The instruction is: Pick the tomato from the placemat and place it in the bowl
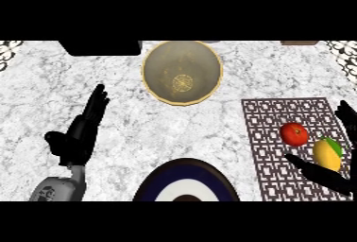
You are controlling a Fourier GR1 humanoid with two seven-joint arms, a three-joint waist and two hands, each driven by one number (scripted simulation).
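Marble counter [140, 127] spans everything, pale and veined. Patterned placemat [279, 156] lies directly under the right hand [327, 177], which comes in from the lower right edge. Next in size: the bowl [182, 72], tan with a gold motif at its bottom, well ahead of that hand and off to its left, mouth up, so it can take something lowered in from above. Dark-rimmed plate [185, 182] sits near the front edge, left of the right hand, between the two forearms; only part shows. Left hand [83, 127] at the left side, fingers straight and pointing away, released, holding nothing, resting, well apart from everything on the mat. Right hand: thumb stretches along the mat below the fruit, fingers rise at the far right edge, spread apart and unclenched, nothing gripped. It brackets the fruit, which suggests a grasp being lined up, not made. Yellow lemon [326, 153] with a green tip lies in that gap, closest to the palm. Tomato [295, 133], red, sits on the placemat just left of and beyond the lemon, near touching it. The lemon's crowding could spoil the pick.
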